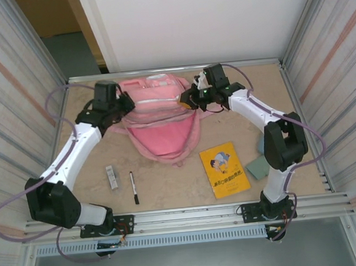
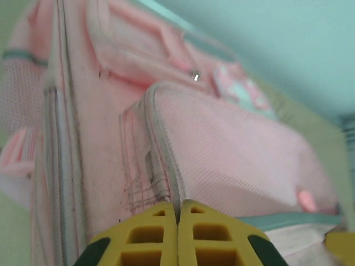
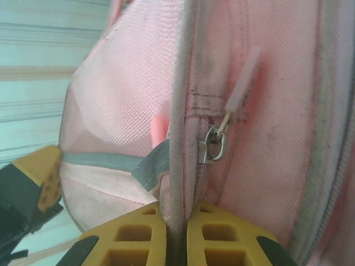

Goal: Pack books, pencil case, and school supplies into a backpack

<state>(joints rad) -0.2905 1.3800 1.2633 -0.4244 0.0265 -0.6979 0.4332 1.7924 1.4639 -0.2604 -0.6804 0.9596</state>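
Note:
The pink backpack (image 1: 159,119) lies at the back middle of the table with its opening flap spread toward me. My left gripper (image 1: 124,106) is shut on the zip seam at the backpack's left edge (image 2: 178,206). My right gripper (image 1: 191,97) is shut on the piped rim at its right edge (image 3: 177,210), just below a metal zip pull (image 3: 214,145). The yellow book (image 1: 224,169) lies flat at the front right. A black pen (image 1: 133,187) and a whitish-grey bar (image 1: 112,176) lie at the front left. A grey-green flat piece (image 1: 256,167) sits by the right arm, which mostly hides the blue-grey pencil case (image 1: 261,143).
Metal walls close in the table on the left and right. The front rail (image 1: 184,215) carries both arm bases. Bare tabletop (image 1: 169,183) lies between the pen and the book.

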